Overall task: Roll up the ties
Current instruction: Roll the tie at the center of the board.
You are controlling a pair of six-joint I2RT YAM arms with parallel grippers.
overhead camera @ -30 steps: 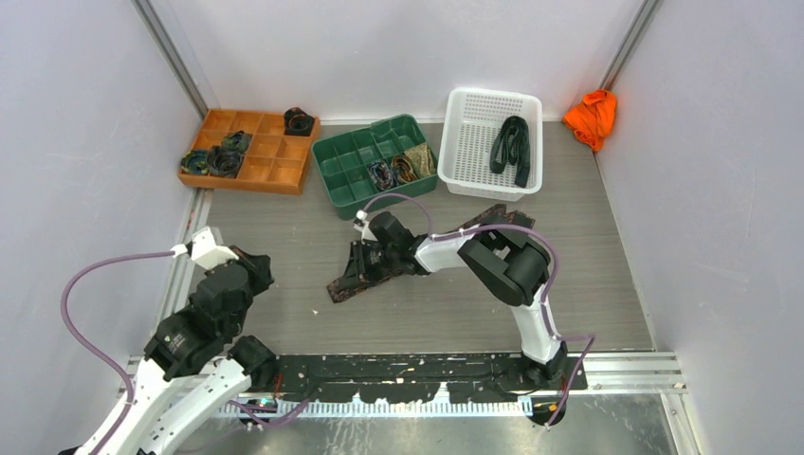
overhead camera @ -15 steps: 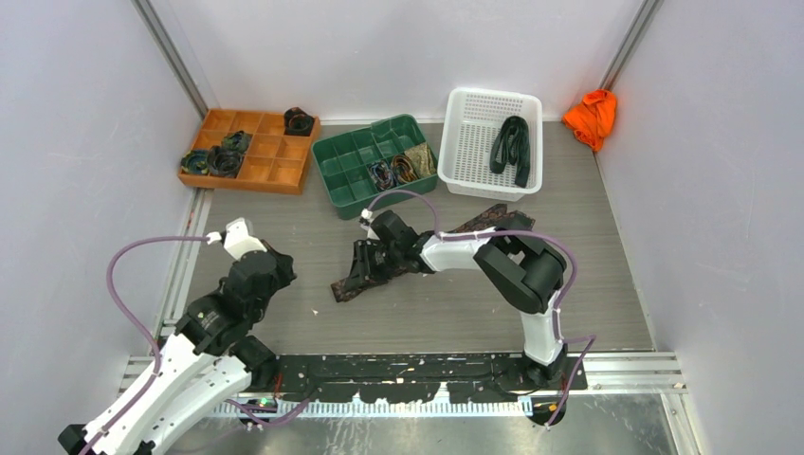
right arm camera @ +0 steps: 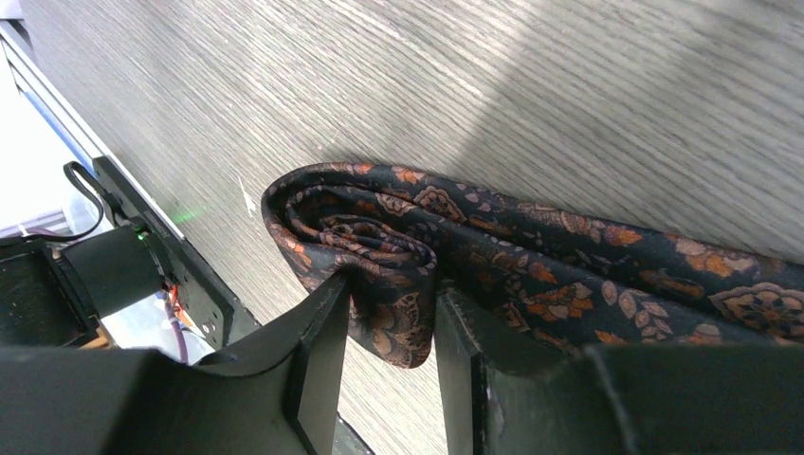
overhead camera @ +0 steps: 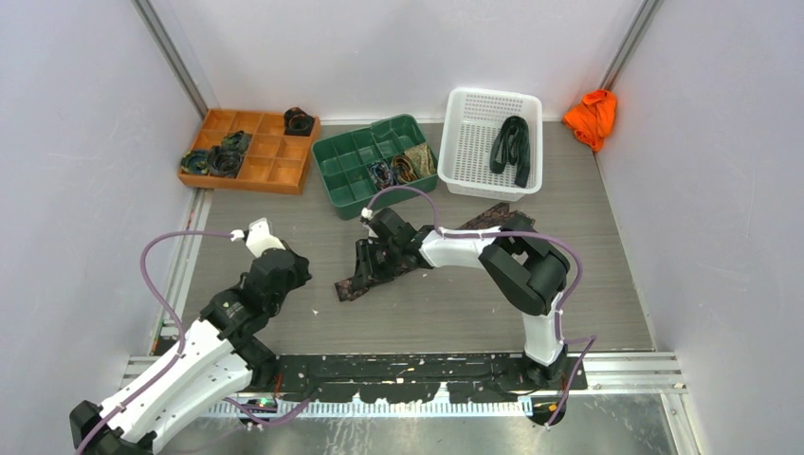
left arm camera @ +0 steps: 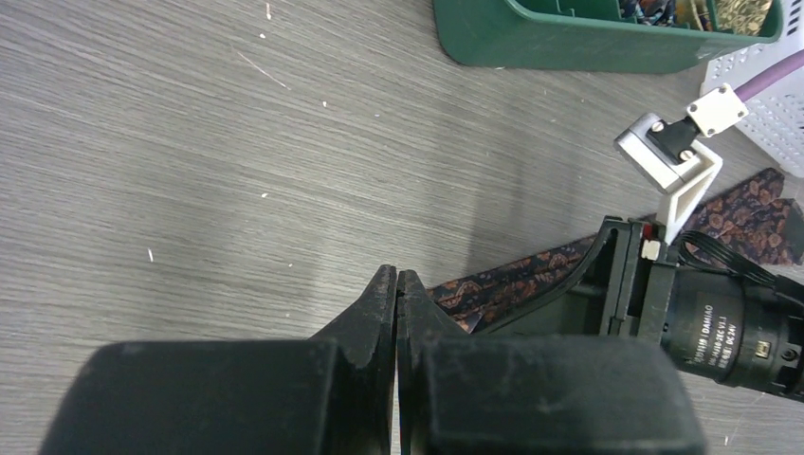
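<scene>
- My left arm now reaches in from the table's [overhead camera: 427, 313] left side; my left gripper [overhead camera: 296, 272] is near the tie's [overhead camera: 353, 282] near end, fingers pressed together and empty
- My right gripper [right arm camera: 389, 294] has hardly shifted: its fingers straddle the first fold at that end, cloth touching both, though I cannot tell whether they pinch it
- To me this means the roll is barely begun and my second hand is arriving to help
- Loose ties: two, this patterned brown one across the table and a black tie [overhead camera: 512, 147] in the one white basket [overhead camera: 465, 171]
- Coils: about four in the one orange tray [overhead camera: 284, 175], about three in the one green tray [overhead camera: 332, 190]
- Orange cloth lump [overhead camera: 591, 116]: one
</scene>
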